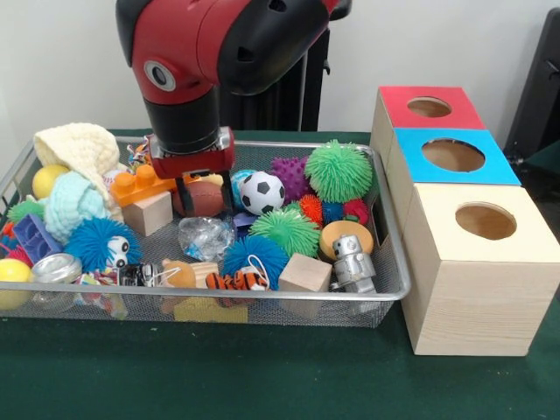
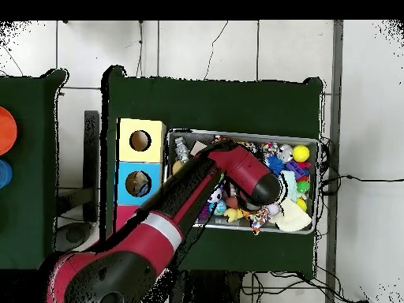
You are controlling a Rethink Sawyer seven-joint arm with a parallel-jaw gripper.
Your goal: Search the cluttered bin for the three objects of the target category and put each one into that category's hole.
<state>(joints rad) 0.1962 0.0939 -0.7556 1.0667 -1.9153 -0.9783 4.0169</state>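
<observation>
A wire mesh bin [image 1: 390,284] holds a heap of toys. My gripper [image 1: 194,185] is low in its back middle, right over a brown ball [image 1: 206,201] and next to an orange block [image 1: 140,185]. A black-and-white soccer ball [image 1: 261,192] lies just right of it. Three boxes stand right of the bin, each with a round hole: red-topped [image 1: 429,107], blue-topped [image 1: 453,156] and plain wood [image 1: 486,221]. In the overhead view the red arm [image 2: 237,167] reaches across the bin [image 2: 245,134] and covers the gripper.
Around the gripper lie green spiky balls [image 1: 338,171], a purple spiky ball [image 1: 291,175], blue fuzzy balls [image 1: 254,258], wooden cubes [image 1: 147,213], a silver robot toy [image 1: 353,261], a yellow ball [image 1: 48,181] and a cream knitted hat [image 1: 79,149]. Green cloth covers the table.
</observation>
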